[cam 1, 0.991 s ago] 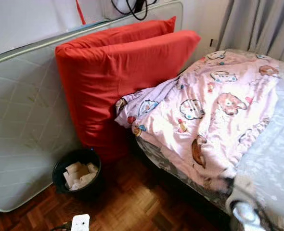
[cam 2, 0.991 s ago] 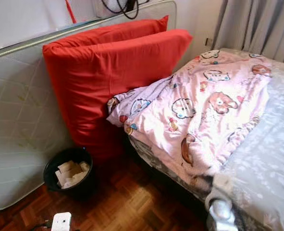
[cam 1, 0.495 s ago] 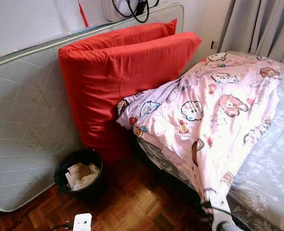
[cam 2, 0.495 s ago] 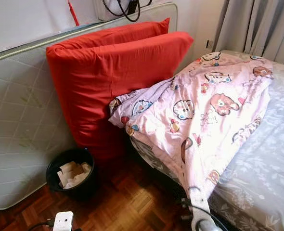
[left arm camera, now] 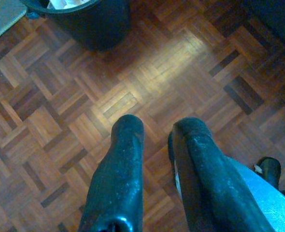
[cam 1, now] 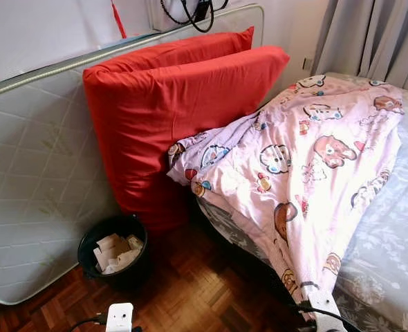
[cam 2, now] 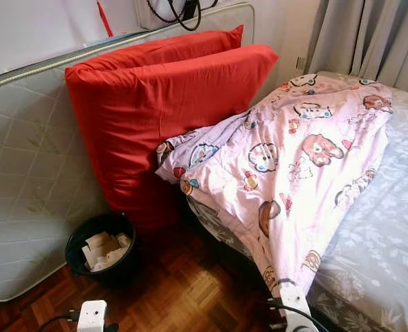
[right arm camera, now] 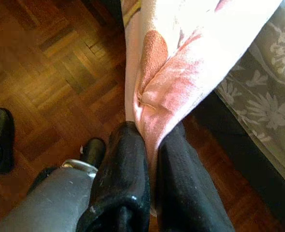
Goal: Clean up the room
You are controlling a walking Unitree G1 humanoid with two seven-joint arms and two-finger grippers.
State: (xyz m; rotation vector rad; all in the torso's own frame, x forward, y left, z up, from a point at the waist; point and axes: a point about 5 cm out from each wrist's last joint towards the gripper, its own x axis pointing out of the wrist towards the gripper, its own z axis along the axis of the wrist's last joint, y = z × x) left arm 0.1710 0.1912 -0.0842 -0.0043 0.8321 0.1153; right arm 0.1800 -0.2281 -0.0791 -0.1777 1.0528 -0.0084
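Bed with a grey flowered sheet lies just to the right of the right gripper, whose two black fingers are clamped on the bottom corner of the pink cartoon-print blanket; the blanket runs up and away from the gripper, draped over the bed's near edge and spread toward the grey curtain. Beyond it on the left, a pale quilted mattress stands on edge against the wall, with one folded red mattress leaning on it, touching the blanket's far corner. Parquet floor lies beneath the left gripper, which hangs with its fingers slightly parted and holding nothing. Ahead of it sits a black wastebasket of crumpled paper. The left gripper's white housing is nearer.
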